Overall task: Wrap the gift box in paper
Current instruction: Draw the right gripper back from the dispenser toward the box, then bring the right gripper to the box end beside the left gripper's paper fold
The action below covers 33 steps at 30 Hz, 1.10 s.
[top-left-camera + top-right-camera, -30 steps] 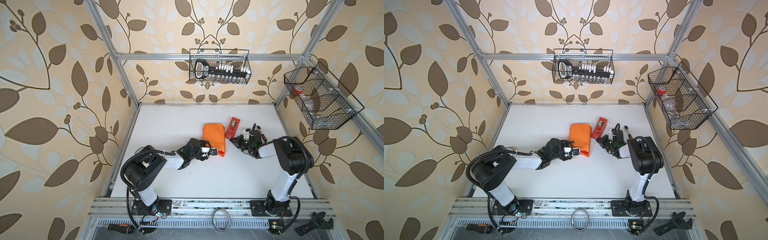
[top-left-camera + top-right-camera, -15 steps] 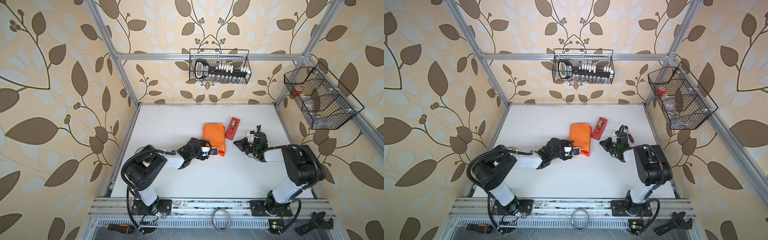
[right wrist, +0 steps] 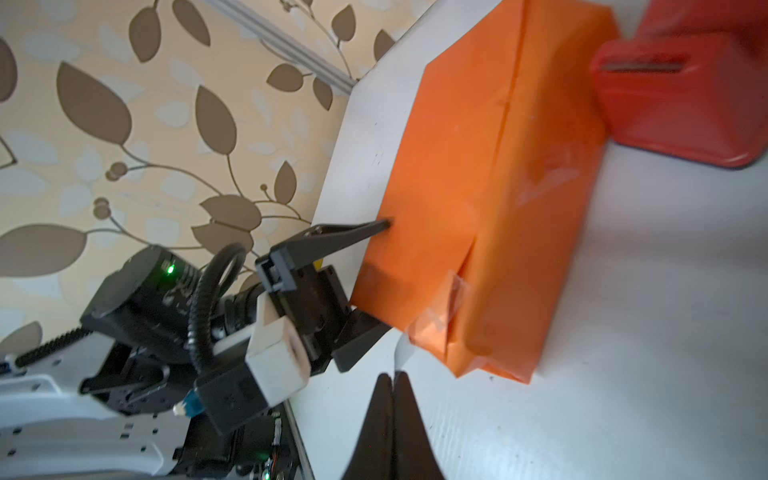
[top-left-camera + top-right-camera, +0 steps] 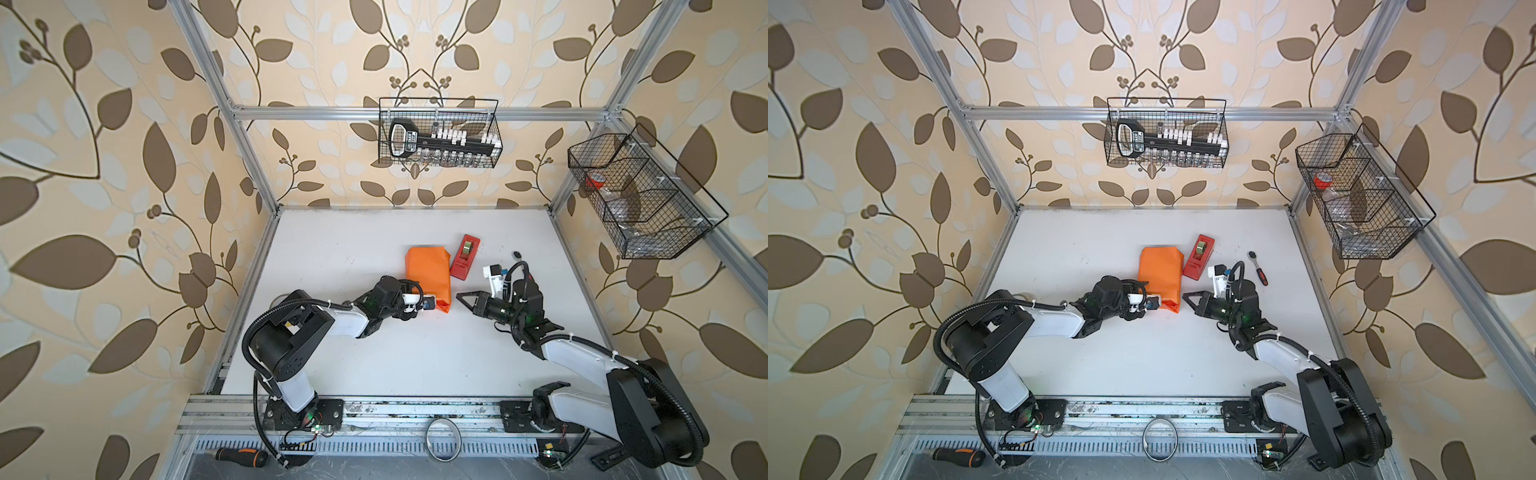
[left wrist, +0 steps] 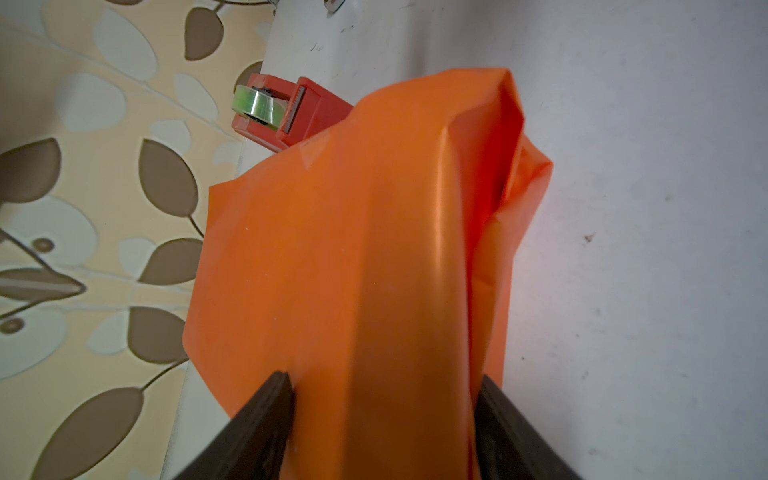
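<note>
**Wrapped Parcel Held at One End**

At mid-desk (image 4: 374, 353), your left fingers (image 5: 270, 407) clamp the 6 o'clock end of the paper (image 4: 428, 278), with the gift box hidden inside, probably to steady it. Your right fingers (image 3: 380, 415), pressed together and empty, point in from its 4 o'clock. The tape dispenser (image 4: 465, 261) at 2 o'clock shows no legible writing.

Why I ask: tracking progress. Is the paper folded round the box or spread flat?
Folded: the paper forms a box-shaped orange parcel, with creased flaps and tape at one end. The box itself is hidden.
</note>
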Each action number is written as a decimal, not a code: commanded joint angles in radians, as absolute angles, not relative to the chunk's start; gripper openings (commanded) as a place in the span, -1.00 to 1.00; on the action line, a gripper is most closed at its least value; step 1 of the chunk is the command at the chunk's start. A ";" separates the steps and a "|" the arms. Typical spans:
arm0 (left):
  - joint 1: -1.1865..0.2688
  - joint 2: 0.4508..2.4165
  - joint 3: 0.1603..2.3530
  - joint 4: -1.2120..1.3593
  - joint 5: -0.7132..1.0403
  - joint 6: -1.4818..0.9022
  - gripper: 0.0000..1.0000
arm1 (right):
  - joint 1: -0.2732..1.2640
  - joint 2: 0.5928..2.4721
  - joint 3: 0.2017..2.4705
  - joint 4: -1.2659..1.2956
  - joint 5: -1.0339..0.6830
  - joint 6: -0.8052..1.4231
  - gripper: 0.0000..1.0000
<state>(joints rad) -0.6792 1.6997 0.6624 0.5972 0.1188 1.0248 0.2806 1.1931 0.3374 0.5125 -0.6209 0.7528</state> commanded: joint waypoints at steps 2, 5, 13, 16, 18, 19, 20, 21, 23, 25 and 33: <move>-0.666 1.751 0.656 0.435 0.095 1.067 0.35 | 0.373 1.217 0.308 0.584 -0.600 0.718 -1.00; -0.665 1.750 0.657 0.435 0.097 1.066 0.35 | 0.428 1.267 0.312 0.632 -0.573 0.735 -1.00; -0.665 1.747 0.659 0.436 0.094 1.062 0.35 | 0.523 1.418 0.345 0.727 -0.522 0.751 -1.00; -0.665 1.747 0.659 0.433 0.095 1.062 0.35 | 0.530 1.457 0.361 0.743 -0.514 0.746 -1.00; -0.666 1.748 0.659 0.434 0.095 1.063 0.35 | 0.532 1.481 0.371 0.741 -0.503 0.739 -1.00; -0.666 1.746 0.659 0.434 0.095 1.062 0.35 | 0.531 1.492 0.375 0.745 -0.501 0.739 -1.00; -0.664 1.746 0.659 0.434 0.095 1.061 0.35 | 0.531 1.502 0.378 0.746 -0.495 0.737 -1.00; -0.665 1.746 0.660 0.434 0.094 1.061 0.35 | 0.531 1.513 0.382 0.746 -0.489 0.731 -1.00; -0.665 1.747 0.659 0.433 0.095 1.061 0.35 | 0.532 1.529 0.392 0.745 -0.483 0.722 -1.00; -0.665 1.749 0.660 0.433 0.093 1.060 0.35 | 0.529 1.545 0.399 0.750 -0.483 0.716 -1.00; -0.665 1.748 0.661 0.429 0.094 1.060 0.35 | 0.514 1.550 0.401 0.749 -0.484 0.707 -1.00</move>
